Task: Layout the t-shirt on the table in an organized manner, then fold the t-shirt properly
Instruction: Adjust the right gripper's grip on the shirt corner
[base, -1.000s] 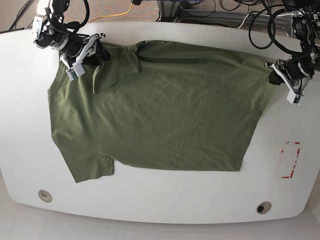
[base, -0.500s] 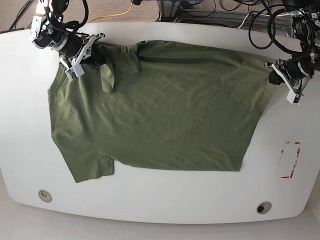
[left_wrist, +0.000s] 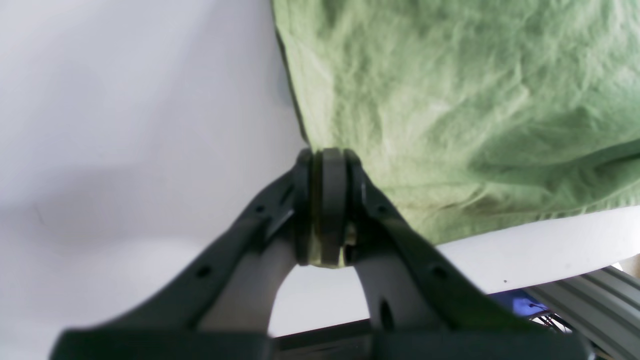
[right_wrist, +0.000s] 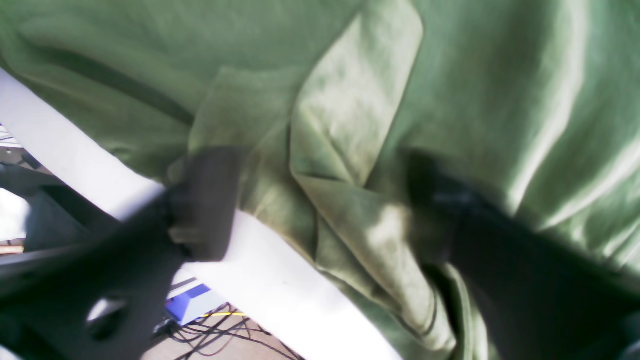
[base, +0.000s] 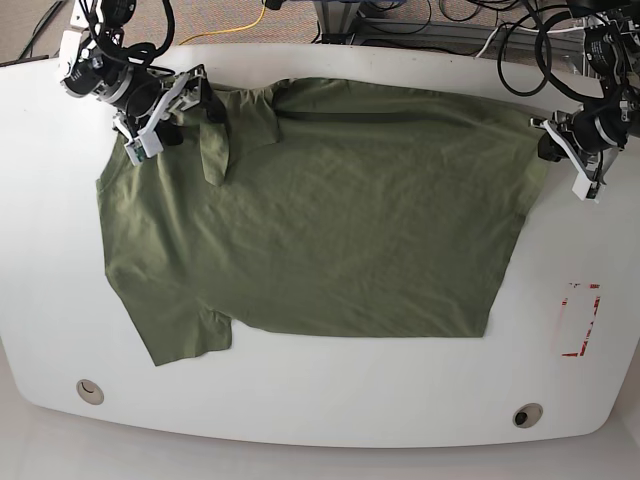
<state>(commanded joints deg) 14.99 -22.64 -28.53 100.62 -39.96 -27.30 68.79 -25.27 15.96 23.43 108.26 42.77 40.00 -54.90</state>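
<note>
We see the t-shirt (base: 320, 220) spread across the middle of the table (base: 300, 400), mostly flat, its body running from about 9 o'clock to 3 o'clock in the base view. One short sleeve points toward 7 o'clock near the front edge of the table. The other sleeve, up at 11 o'clock, is folded back over the chest in a narrow flap.

Our left gripper (left_wrist: 327, 210) sits at the 2 o'clock corner of the shirt. In the left wrist view its two dark jaws are pressed together with a thin edge of olive fabric caught between them, so we read it as pinching the hem corner of the t-shirt (left_wrist: 450, 100). The cloth fans out wrinkled beyond the jaws, over the white table (left_wrist: 125, 100).

Our right gripper (base: 165, 105) is at the 11 o'clock corner, over the folded sleeve. In the right wrist view its jaws stand spread apart, one over the table's far edge, the other over the fabric, with crumpled folds of the t-shirt (right_wrist: 350, 125) between them. That view is blurred, so we cannot tell whether either jaw touches the cloth.

A red tape rectangle (base: 580, 320) lies at 4 o'clock, well apart from the shirt. Two round grommet holes (base: 90, 390) sit near the front edge.
</note>
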